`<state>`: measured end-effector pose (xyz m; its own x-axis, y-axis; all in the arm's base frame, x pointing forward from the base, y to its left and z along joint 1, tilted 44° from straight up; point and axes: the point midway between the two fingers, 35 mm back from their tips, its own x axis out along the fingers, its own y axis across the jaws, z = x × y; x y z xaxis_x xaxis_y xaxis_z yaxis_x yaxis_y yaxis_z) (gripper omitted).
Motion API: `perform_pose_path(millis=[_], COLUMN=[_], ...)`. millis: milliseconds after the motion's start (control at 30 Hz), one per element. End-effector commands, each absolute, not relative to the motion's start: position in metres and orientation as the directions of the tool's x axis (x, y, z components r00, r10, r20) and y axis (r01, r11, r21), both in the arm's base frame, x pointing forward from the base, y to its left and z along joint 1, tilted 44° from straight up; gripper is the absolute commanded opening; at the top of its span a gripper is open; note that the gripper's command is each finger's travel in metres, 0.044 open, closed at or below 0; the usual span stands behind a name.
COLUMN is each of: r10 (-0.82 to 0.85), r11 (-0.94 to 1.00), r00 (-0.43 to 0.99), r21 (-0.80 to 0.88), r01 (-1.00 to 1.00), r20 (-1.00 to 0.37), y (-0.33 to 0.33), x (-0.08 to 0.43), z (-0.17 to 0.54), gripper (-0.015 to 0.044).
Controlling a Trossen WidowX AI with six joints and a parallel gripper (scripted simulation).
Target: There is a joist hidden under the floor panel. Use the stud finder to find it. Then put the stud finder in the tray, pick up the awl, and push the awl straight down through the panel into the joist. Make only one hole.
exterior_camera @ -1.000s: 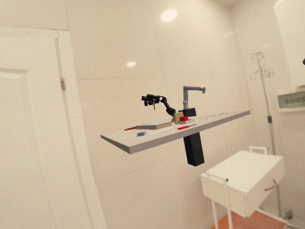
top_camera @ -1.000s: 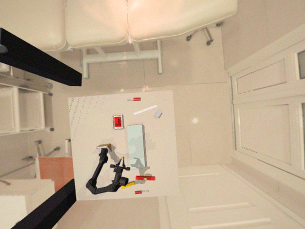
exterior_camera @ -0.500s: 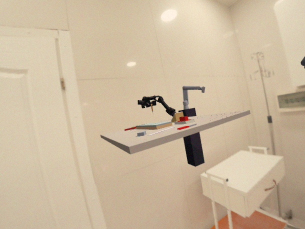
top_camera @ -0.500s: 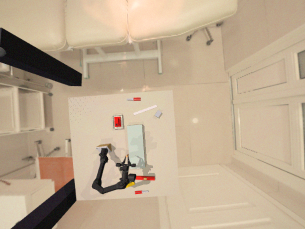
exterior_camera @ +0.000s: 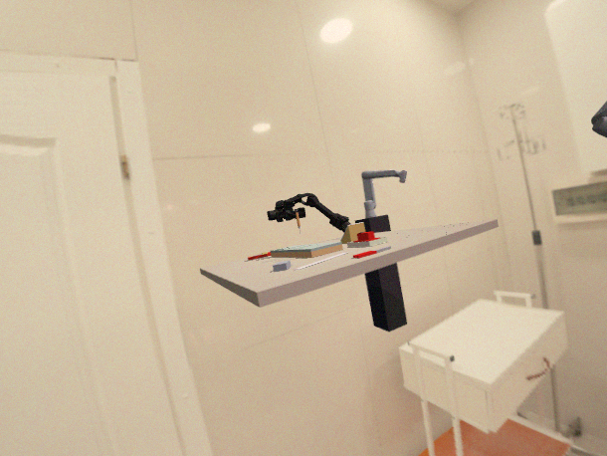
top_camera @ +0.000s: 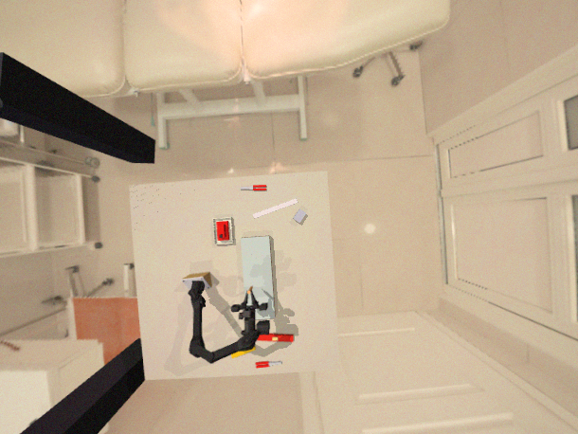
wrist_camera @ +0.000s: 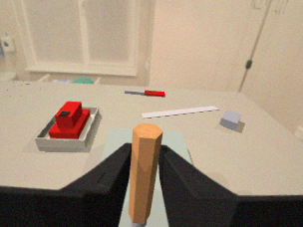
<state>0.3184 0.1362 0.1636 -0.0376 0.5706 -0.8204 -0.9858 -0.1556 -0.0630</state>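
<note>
My gripper (top_camera: 250, 295) (exterior_camera: 299, 213) (wrist_camera: 145, 150) is shut on the awl's orange handle. The awl (top_camera: 250, 289) (exterior_camera: 299, 220) (wrist_camera: 144, 184) hangs nearly upright, point down, with its tip clear above the panel. The pale blue floor panel (top_camera: 256, 261) (exterior_camera: 308, 248) (wrist_camera: 117, 141) lies flat below, and the gripper is over its end nearer the bottom of the top view. The red stud finder (top_camera: 223, 230) (exterior_camera: 366, 236) (wrist_camera: 70, 121) sits in the grey tray (top_camera: 224, 244) (exterior_camera: 355, 245) (wrist_camera: 62, 144). The joist is hidden. No hole can be made out.
A long red tool (top_camera: 279, 337) and a yellow piece (top_camera: 243, 352) lie near the arm. Red-handled tools (top_camera: 260, 188) (top_camera: 261, 365) lie at opposite table edges. A white strip (top_camera: 276, 208) (wrist_camera: 179, 112) and a grey block (top_camera: 299, 216) (wrist_camera: 230, 119) lie beyond the panel. A tan wedge (top_camera: 204, 276) stands by the arm's base.
</note>
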Motion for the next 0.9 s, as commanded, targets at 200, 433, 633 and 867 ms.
perform_pose_path(millis=[200,433,633,867], r10=[0.611,0.611,0.610,0.610], r11=[-0.182,-0.182,-0.182,-0.182], r00=[-0.062,-0.062,-0.062,-0.062], r21=[-0.064,-0.064,-0.064,-0.064], r01=[-0.981,-0.981,-0.981,-0.981], r20=[-0.789,-0.790,-0.790,-0.790], y=[0.133,0.131,0.126,0.120], x=[0.334,0.335,0.336,0.338], z=[0.154,0.152,0.146,0.140], gripper=[0.0000,0.0000,0.0000,0.0000])
